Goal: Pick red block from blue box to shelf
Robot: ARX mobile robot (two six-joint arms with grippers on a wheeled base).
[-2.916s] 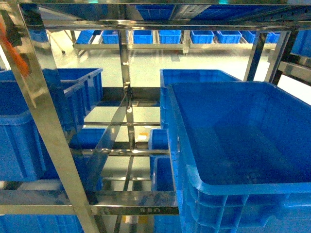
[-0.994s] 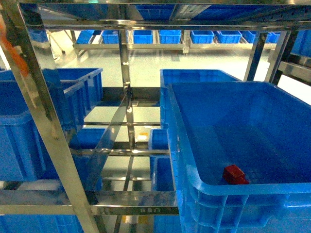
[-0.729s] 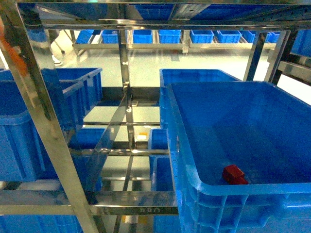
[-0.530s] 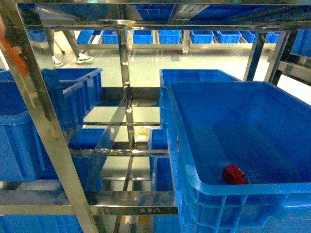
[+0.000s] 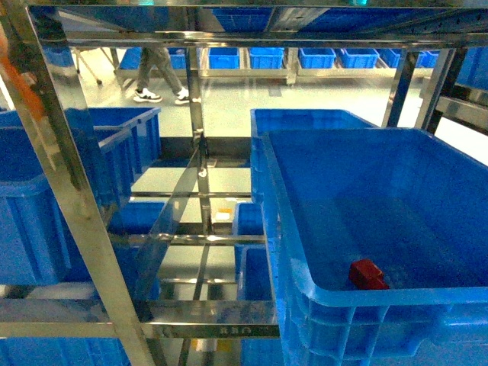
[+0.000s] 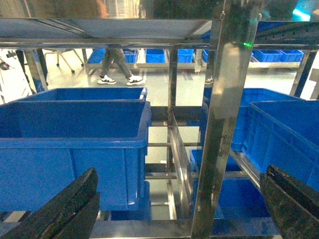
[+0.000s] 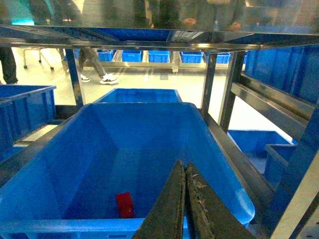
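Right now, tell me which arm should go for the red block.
Right. Its gripper, fingers closed, sits in front of the blue box with the red block ahead to the left. The left gripper, open, faces another crate behind a shelf post.

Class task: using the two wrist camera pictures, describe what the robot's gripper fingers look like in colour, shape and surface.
The left gripper has two broad black fingers with ridged, layered faces. The right gripper shows two dark, olive-black tapering fingers, long and blade-like, with scuffed, flecked surfaces. No cables or markings are visible.

A warehouse or storeroom: blue crates (image 5: 46, 206) fill the steel shelf (image 5: 200, 191), with more racks (image 5: 252, 65) lined up beyond it.
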